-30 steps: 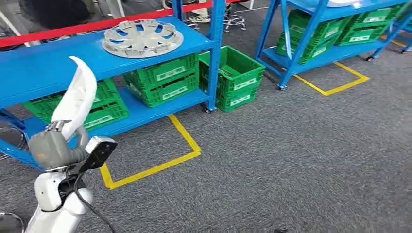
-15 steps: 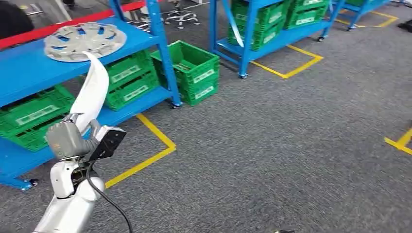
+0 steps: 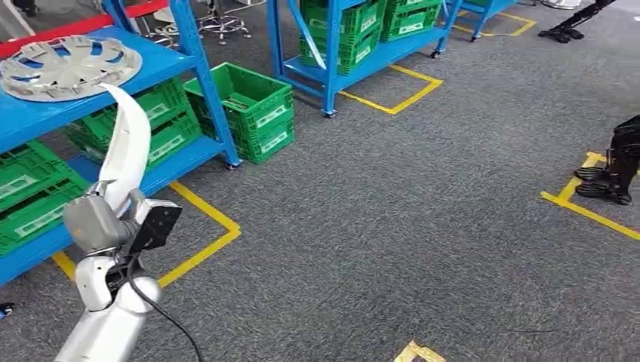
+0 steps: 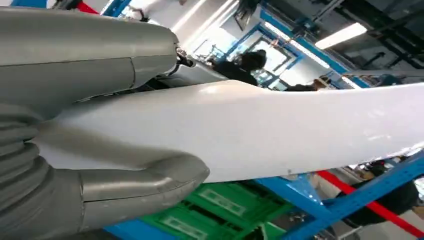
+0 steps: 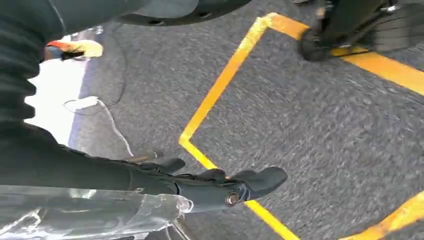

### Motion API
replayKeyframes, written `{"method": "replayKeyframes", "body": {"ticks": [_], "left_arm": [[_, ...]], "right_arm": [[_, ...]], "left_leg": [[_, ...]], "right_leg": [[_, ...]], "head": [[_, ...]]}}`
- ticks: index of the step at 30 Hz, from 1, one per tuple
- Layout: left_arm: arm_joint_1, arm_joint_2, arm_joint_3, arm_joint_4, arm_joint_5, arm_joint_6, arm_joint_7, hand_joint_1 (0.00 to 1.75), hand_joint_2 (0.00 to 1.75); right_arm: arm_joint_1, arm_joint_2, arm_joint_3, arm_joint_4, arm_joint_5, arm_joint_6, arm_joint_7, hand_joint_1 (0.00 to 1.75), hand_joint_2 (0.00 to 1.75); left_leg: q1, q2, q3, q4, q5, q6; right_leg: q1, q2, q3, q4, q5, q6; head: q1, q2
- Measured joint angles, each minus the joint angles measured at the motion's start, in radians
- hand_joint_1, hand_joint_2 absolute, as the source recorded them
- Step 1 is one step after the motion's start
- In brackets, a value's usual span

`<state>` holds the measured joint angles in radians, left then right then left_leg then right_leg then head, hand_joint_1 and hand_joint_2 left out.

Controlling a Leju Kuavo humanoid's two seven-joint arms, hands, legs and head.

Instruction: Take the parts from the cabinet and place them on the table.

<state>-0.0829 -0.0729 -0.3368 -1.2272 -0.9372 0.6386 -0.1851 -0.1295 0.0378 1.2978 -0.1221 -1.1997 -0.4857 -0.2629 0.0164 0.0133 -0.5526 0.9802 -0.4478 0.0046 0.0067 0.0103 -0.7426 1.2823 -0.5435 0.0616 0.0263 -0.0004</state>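
Note:
My left hand (image 3: 94, 222) grips the lower end of a long, white, curved part (image 3: 124, 147) and holds it upright in front of the blue cabinet shelf (image 3: 30, 113). In the left wrist view the white part (image 4: 250, 130) runs across the picture, clamped between the grey thumb and fingers. A silver wheel cover (image 3: 68, 66) lies flat on the cabinet's upper shelf. My right hand (image 5: 235, 187) hangs over the grey carpet, dark fingers stretched out with nothing in them.
Green crates (image 3: 30, 196) fill the cabinet's lower shelf, and another green crate (image 3: 245, 105) stands on the floor beside it. A second blue rack (image 3: 332, 45) stands behind. Yellow tape lines (image 3: 204, 226) mark the carpet. A dark legged machine (image 3: 615, 162) stands at the right.
The camera has swung to the right, so the cabinet and racks slid left in the picture and the dark machine came into view. My left hand still holds the white part.

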Motion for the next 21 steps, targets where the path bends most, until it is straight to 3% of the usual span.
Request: {"method": "replayKeyframes", "body": {"ticks": [1, 2, 3, 4, 5, 6, 7, 10, 11, 12, 13, 19, 20, 21], "left_arm": [[0.005, 0.000, 0.005, 0.000, 0.013, -0.001, -0.008, 1.75, 1.75], [0.008, -0.001, 0.009, 0.000, 0.020, -0.002, -0.015, 1.75, 1.75], [0.009, -0.002, 0.012, 0.000, 0.026, -0.002, -0.019, 1.75, 1.75], [0.009, -0.004, 0.015, -0.001, 0.027, -0.002, -0.020, 1.75, 1.75], [0.009, -0.006, 0.017, -0.003, 0.028, -0.002, -0.021, 1.75, 1.75], [0.010, -0.006, 0.018, -0.006, 0.028, -0.002, -0.021, 1.75, 1.75], [0.009, -0.006, 0.019, -0.008, 0.028, -0.002, -0.023, 1.75, 1.75], [0.011, -0.009, 0.021, -0.009, 0.029, -0.015, -0.024, 1.75, 1.75], [0.012, -0.010, 0.021, -0.011, 0.033, -0.022, -0.024, 1.75, 1.75], [0.012, -0.010, 0.023, -0.013, 0.042, -0.029, -0.026, 1.75, 1.75], [0.012, -0.010, 0.023, -0.014, 0.046, -0.029, -0.027, 1.75, 1.75], [0.013, -0.010, 0.024, -0.015, 0.047, -0.030, -0.027, 1.75, 1.75], [0.015, -0.011, 0.024, -0.017, 0.053, -0.034, -0.028, 1.75, 1.75], [0.020, -0.009, 0.025, -0.017, 0.059, -0.039, -0.030, 1.75, 1.75]], "right_arm": [[0.001, 0.002, 0.000, 0.000, 0.000, -0.008, -0.006, 0.00, 1.75], [0.002, 0.002, 0.000, 0.000, -0.002, -0.014, -0.010, 0.00, 1.75], [0.004, 0.002, 0.000, 0.000, -0.003, -0.017, -0.012, 0.00, 1.75], [0.004, 0.002, 0.000, 0.000, -0.003, -0.018, -0.013, 0.00, 1.75], [0.004, 0.002, 0.000, 0.000, -0.003, -0.019, -0.014, 0.00, 1.75], [0.001, 0.003, 0.000, 0.000, -0.003, -0.020, -0.015, 0.00, 1.75], [-0.002, 0.003, 0.000, 0.000, -0.003, -0.021, -0.016, 0.00, 1.75], [0.001, 0.004, 0.000, 0.000, -0.010, -0.028, -0.022, 0.00, 1.75], [0.003, 0.005, 0.000, 0.001, -0.011, -0.033, -0.024, 0.00, 1.75], [0.006, 0.005, 0.000, 0.002, -0.013, -0.038, -0.028, 0.00, 1.75], [0.007, 0.005, 0.000, 0.002, -0.013, -0.041, -0.029, 0.00, 1.75], [0.007, 0.005, 0.000, 0.002, -0.014, -0.042, -0.029, 0.00, 1.75], [0.007, 0.005, 0.000, 0.002, -0.017, -0.044, -0.032, 0.00, 1.75], [0.006, 0.007, 0.000, 0.002, -0.021, -0.045, -0.036, 0.00, 1.75]], "left_leg": [[0.000, 0.013, 0.000, 0.000, 0.000, 0.000], [0.000, 0.024, 0.000, 0.000, 0.000, 0.000], [0.000, 0.035, 0.001, 0.000, -0.001, -0.001], [0.000, 0.045, 0.003, 0.000, -0.002, -0.003], [0.000, 0.055, 0.006, 0.000, -0.004, -0.007], [-0.004, 0.062, 0.007, 0.000, -0.005, -0.012], [-0.010, 0.070, 0.005, 0.005, -0.006, -0.018], [-0.008, 0.101, 0.006, 0.000, -0.003, -0.033], [-0.005, 0.099, 0.004, 0.003, -0.013, -0.042], [-0.002, 0.048, -0.004, 0.028, -0.037, -0.044], [-0.002, 0.035, -0.010, 0.043, -0.048, -0.043], [-0.002, 0.027, -0.017, 0.058, -0.057, -0.043], [-0.003, 0.006, -0.049, 0.131, -0.098, -0.043], [-0.004, -0.005, -0.100, 0.241, -0.148, -0.044]], "right_leg": [[-0.004, -0.004, -0.017, 0.040, -0.007, 0.004], [-0.008, -0.006, -0.010, 0.031, 0.007, 0.006], [-0.010, -0.009, 0.021, -0.023, 0.040, 0.007], [-0.010, -0.018, 0.073, -0.116, 0.083, 0.006], [-0.009, -0.044, 0.131, -0.217, 0.122, 0.003], [0.001, -0.098, 0.160, -0.275, 0.115, 0.002], [0.004, -0.085, 0.163, -0.281, 0.120, -0.015], [0.010, -0.051, 0.148, -0.277, 0.123, -0.032], [0.003, -0.038, 0.152, -0.288, 0.131, -0.043], [0.002, -0.028, 0.152, -0.290, 0.134, -0.046], [0.002, -0.025, 0.151, -0.290, 0.135, -0.048], [0.002, -0.024, 0.150, -0.290, 0.136, -0.049], [0.002, -0.013, 0.149, -0.290, 0.137, -0.053], [0.003, 0.002, 0.146, -0.290, 0.139, -0.058]], "head": [[0.000, 0.000], [0.000, 0.000], [0.000, 0.000], [0.000, 0.000], [0.001, 0.000], [0.002, 0.000], [0.002, 0.000], [0.002, 0.000], [0.002, 0.000], [-0.001, 0.000], [-0.002, 0.000], [-0.003, 0.000], [-0.003, 0.000], [-0.004, 0.000]]}}
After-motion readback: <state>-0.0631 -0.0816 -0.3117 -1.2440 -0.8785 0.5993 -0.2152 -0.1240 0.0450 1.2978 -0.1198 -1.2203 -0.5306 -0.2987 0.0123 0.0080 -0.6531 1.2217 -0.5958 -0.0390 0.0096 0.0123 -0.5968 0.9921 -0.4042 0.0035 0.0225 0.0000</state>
